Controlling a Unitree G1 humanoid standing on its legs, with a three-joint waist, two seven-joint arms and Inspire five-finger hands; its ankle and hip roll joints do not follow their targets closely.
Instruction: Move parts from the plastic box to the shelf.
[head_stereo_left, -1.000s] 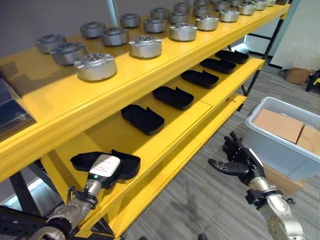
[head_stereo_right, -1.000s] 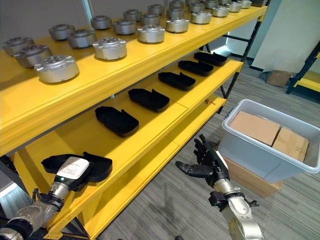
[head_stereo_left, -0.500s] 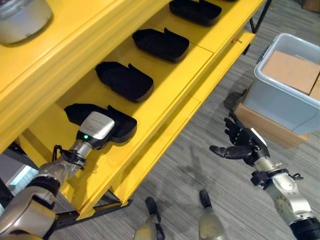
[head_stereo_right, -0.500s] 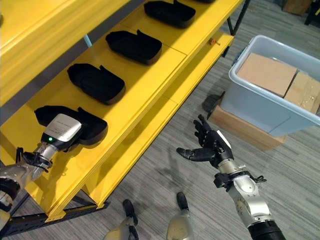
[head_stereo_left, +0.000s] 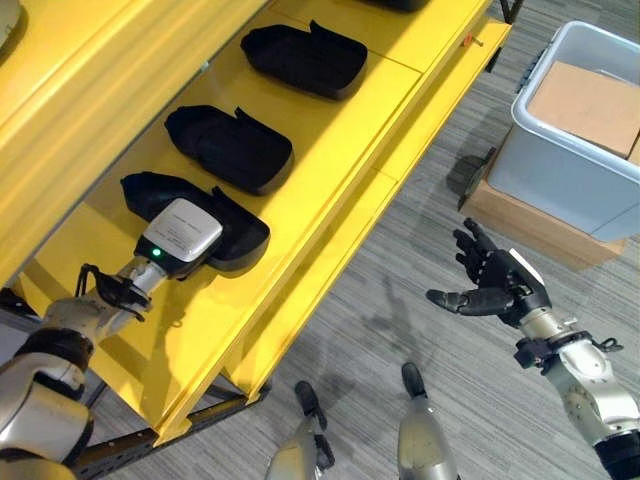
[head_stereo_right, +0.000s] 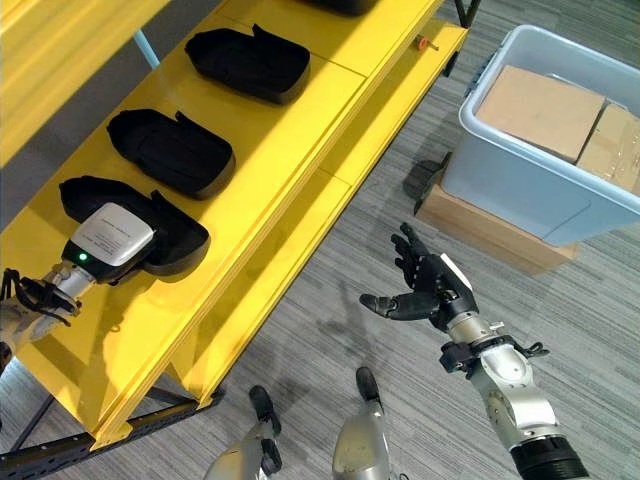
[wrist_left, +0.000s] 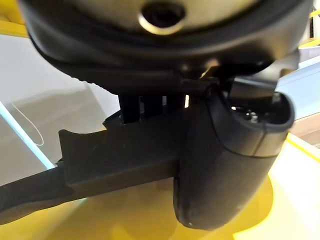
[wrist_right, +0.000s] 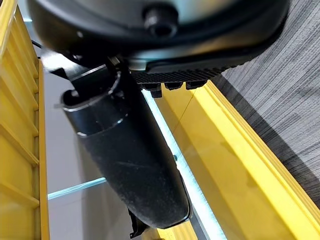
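1. Since a second ago the head camera has tipped down: the upper tier with its silver parts has mostly left the eye views and the floor has come in. That is the camera's shift, not the shelf's. The left hand (head_stereo_left: 180, 232) still rests on the same black part (head_stereo_left: 228, 228), and the right hand (head_stereo_left: 492, 287) still hangs over the floor.

2. Left eye view: three black parts lie in a row on the yellow shelf (head_stereo_left: 330, 130), set back from its front edge. The left hand lies over the end part; its fingers are hidden, but they grip it. The second part (head_stereo_left: 230, 148) and third part (head_stereo_left: 305, 58) lie untouched. The right hand has its fingers spread, thumb out, holding nothing.

3. Right eye view: the plastic box (head_stereo_right: 520, 180) stands on the floor on a flat carton (head_stereo_right: 480, 228), well apart from the shelf's front edge, with cardboard boxes (head_stereo_right: 542, 98) inside.

4. Left wrist view: the hand's dark bulk sits against the black part over yellow shelf; the grip is closed.

5. Right wrist view: the thumb stands straight, nothing held.

6. Judgement: a part is being placed. Next, the left hand must come clear without dragging it, then one hand goes to the box.
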